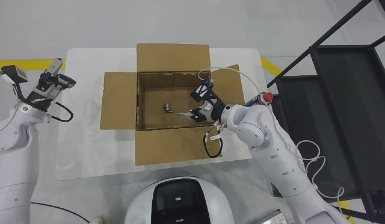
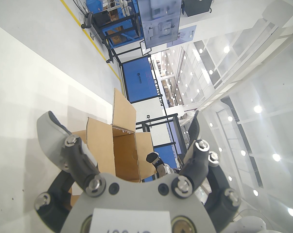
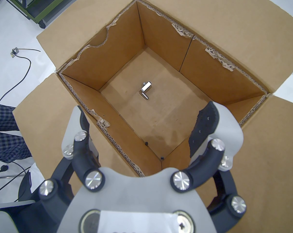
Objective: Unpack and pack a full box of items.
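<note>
Right wrist view: metal part inside box

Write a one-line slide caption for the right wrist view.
Open right hand poised above an open cardboard box with one small metal part on its floor.

— What is surrounding the scene?
— Pale floor is stretching across the top; yellow tape is running at left; a black metal rack is standing at right.
— Lighting?
— Ceiling lights are glowing.
</note>
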